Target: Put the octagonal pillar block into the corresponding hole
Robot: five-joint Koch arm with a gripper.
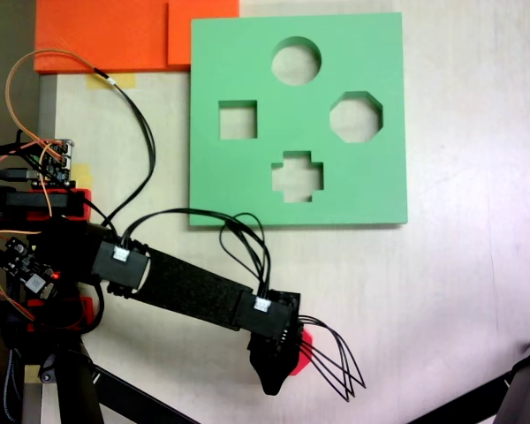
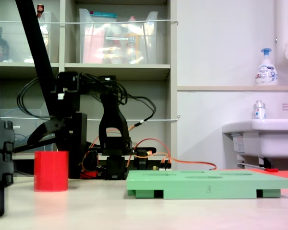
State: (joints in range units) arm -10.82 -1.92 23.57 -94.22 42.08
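The red octagonal pillar block [image 2: 51,171] stands upright on the table, well left of the green board [image 2: 209,184] in a fixed view. From above, only a red sliver of the block [image 1: 304,346] shows beside the black gripper [image 1: 271,382], which covers the rest. The gripper [image 2: 32,142] hangs just above and behind the block's top. Its jaws are wide open. The octagonal hole [image 1: 356,116] lies empty at the right side of the board [image 1: 221,177], far from the block.
The board also has a round cutout [image 1: 296,60], a square one [image 1: 238,119] and a cross-shaped one [image 1: 298,176]. Orange foam sheets [image 1: 115,34] lie at the top left. The arm's base and wiring [image 1: 35,221] fill the left edge. A tripod leg [image 1: 526,380] enters bottom right.
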